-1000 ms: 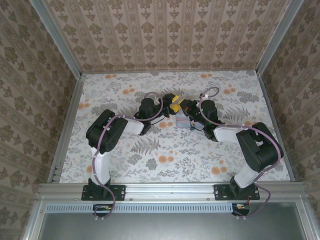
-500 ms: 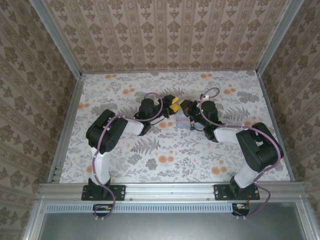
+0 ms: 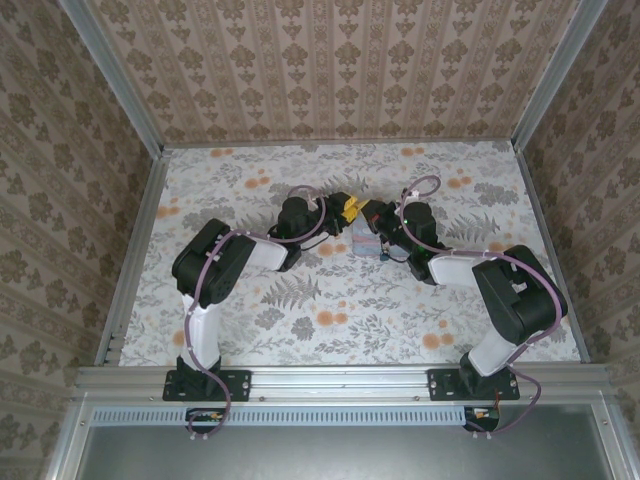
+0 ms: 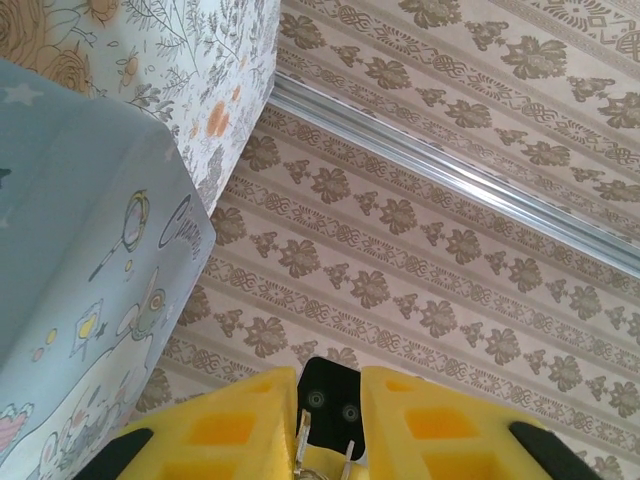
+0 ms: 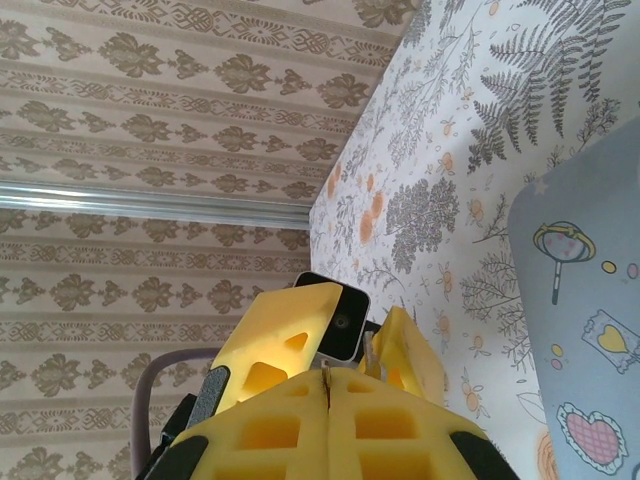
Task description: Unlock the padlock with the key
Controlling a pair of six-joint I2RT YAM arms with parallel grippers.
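Both grippers meet above the table's middle. My right gripper (image 5: 327, 383) is shut, and a thin brownish sliver, the key (image 5: 326, 372), pokes from the seam of its yellow pads. Its tip points into my left gripper (image 4: 327, 420), whose yellow fingers (image 5: 290, 335) stand a narrow gap apart. Two thin silvery metal pieces (image 4: 300, 438) stick up inside that gap, one leaning on the left finger; I cannot tell what they belong to. From above, the left gripper (image 3: 349, 208) and right gripper (image 3: 371, 212) almost touch. A tiny dark speck, apparently the padlock (image 3: 385, 254), lies by the tin's front edge.
A pale blue cartoon-printed tin (image 3: 367, 243) sits on the floral table just in front of the grippers; it looms close at the left wrist (image 4: 90, 260) and at the right wrist (image 5: 590, 330). Patterned walls with metal rails (image 3: 135, 230) enclose the table.
The left gripper's fingers have drawn closer together. The right gripper has hardly moved, and the gap between the two grippers is about the same.
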